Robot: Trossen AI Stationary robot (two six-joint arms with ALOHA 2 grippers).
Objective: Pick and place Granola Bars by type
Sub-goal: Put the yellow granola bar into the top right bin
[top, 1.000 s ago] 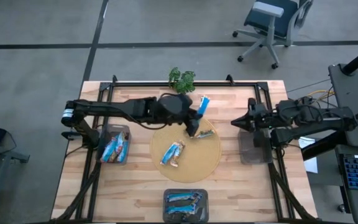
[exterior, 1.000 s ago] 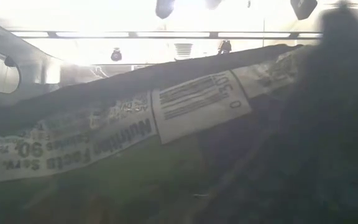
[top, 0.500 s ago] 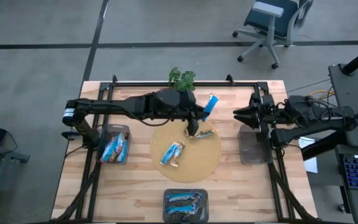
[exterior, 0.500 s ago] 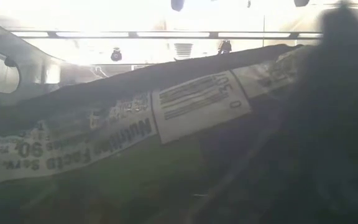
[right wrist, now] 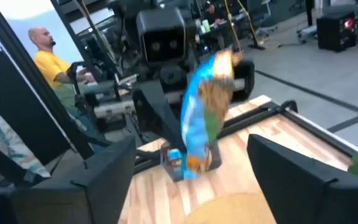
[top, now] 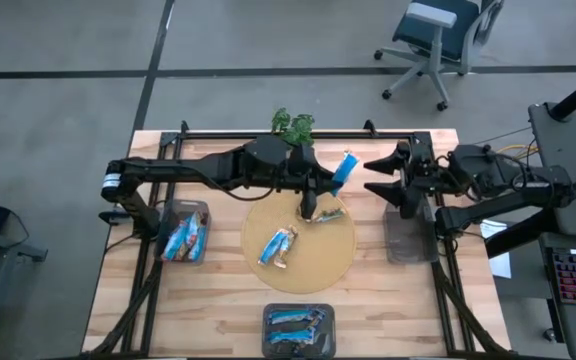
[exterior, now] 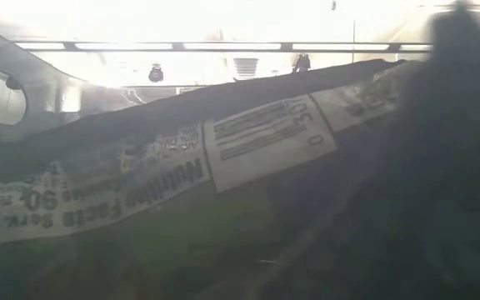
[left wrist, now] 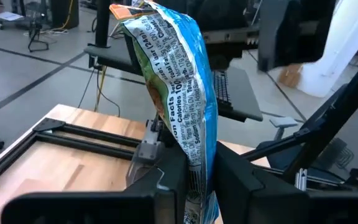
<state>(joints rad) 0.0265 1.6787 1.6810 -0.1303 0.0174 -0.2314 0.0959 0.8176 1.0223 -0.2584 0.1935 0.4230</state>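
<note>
A pale wooden counter [top: 218, 310] stands on a grey concrete floor, framed by black rails, with an office chair [top: 438, 40] off beyond its far corner and a small green plant [top: 293, 125] at the middle of the far edge. A round tan mat [top: 328, 255] lies in the middle of the counter.

The left tool [top: 330, 180] reaches across from the left side and sits above the far edge of the mat, clenched on one granola bar [top: 343, 166], a blue wrapper with orange at its upper end. In the left wrist view that bar [left wrist: 179, 93] stands upright between the two dark fingers [left wrist: 166, 186], its printed side facing the camera.

The right tool [top: 380, 175] hangs just to the right of the held bar, pointing toward it, its fingers spread wide with nothing between them. Its own camera looks straight at the bar [right wrist: 204, 118] in the gap between its fingers [right wrist: 303, 180]. A person in a yellow shirt [right wrist: 55, 65] sits in the room beyond.

Other bars [top: 280, 245] lie on the mat: a pair near its centre and one more [top: 326, 214] near the far side, just below the left tool. A grey bin [top: 186, 232] on the left of the counter holds several bars, a second bin [top: 299, 328] at the near edge holds blue ones, and a third bin [top: 404, 238] sits at the right under the right arm; what it holds I cannot tell.

The low view is blocked by a wrapper [exterior: 265, 137] lying right against the lens, showing nutrition print.
</note>
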